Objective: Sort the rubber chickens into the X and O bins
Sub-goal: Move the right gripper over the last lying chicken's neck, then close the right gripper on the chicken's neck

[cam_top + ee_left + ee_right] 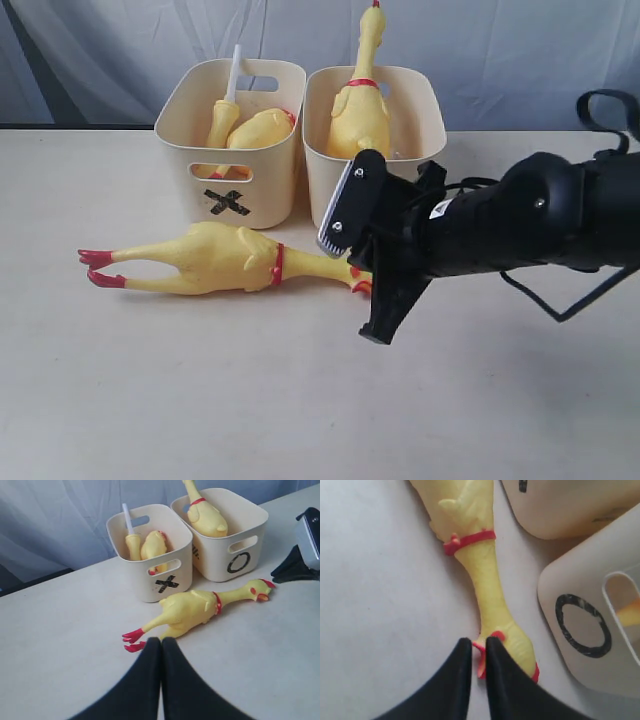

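One rubber chicken (215, 258) lies on its side on the table in front of the bins, red feet to the left, head to the right. My right gripper (378, 325) hangs over its head (517, 645), jaws a narrow gap apart (478, 642) with the red beak showing in that gap. The X bin (228, 165) holds two headless chickens (262, 128), one with a white stick (234, 70). A chicken (358, 115) stands upright in the O bin (320, 185). My left gripper (161, 640) is shut and empty, high above the table.
Both bins stand side by side at the back of the pale table (150, 400), before a grey-blue curtain (120, 50). The right arm's black body and cable (540, 220) stretch across the right side.
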Motion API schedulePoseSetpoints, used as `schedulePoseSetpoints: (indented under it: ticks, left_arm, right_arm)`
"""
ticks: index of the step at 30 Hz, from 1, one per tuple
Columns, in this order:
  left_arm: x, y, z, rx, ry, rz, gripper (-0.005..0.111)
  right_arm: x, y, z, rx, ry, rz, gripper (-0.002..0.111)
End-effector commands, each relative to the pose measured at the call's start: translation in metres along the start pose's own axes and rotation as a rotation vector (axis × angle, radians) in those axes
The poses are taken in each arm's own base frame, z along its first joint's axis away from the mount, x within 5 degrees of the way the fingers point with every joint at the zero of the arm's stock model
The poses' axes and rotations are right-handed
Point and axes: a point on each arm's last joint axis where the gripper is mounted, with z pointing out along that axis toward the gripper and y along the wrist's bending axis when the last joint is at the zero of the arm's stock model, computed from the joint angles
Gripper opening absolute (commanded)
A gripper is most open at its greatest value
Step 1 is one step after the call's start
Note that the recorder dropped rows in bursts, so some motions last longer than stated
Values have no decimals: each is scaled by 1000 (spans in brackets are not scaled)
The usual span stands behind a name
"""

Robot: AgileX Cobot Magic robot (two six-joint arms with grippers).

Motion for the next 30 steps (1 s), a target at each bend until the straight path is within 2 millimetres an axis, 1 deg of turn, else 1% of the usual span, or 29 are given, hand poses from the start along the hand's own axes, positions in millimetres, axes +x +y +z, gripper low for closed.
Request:
schedulePoseSetpoints:
  ticks: [1,3,5,6,8,12,14,17,23,26,30]
  left_arm:
    - [9,2,-15,-64,-29,-14,0]
    - [12,2,-20,-80,-47,-13,0]
    - [15,2,-22,-85,-55,-10,0]
    - [17,2,-22,-87,-53,-9,0]
    - [21,2,-19,-96,-44,-4,0]
    - [29,4,-15,-124,-25,-15,0]
    - [29,5,-16,-131,-32,-12,0]
    - [30,5,-18,-137,-38,-9,0]
    - [30,5,-18,-134,-36,-8,0]
    - [30,5,-18,-134,-36,-8,0]
    - [30,5,-18,-136,-36,-7,0]
  right_arm:
    - [8,2,15,10,32,-18,34]
    - [10,2,21,17,42,-17,48]
    - [13,3,26,24,52,-17,54]
    - [13,3,29,26,54,-18,55]
    - [11,6,33,33,50,-30,55]
    - [-2,10,44,55,21,-87,55]
    - [-8,12,51,49,13,-103,55]
    - [-12,10,62,50,11,-105,55]
    - [-13,7,80,61,19,-105,55]
    - [-14,4,87,102,10,-110,55]
    - [-13,3,97,103,15,-115,52]
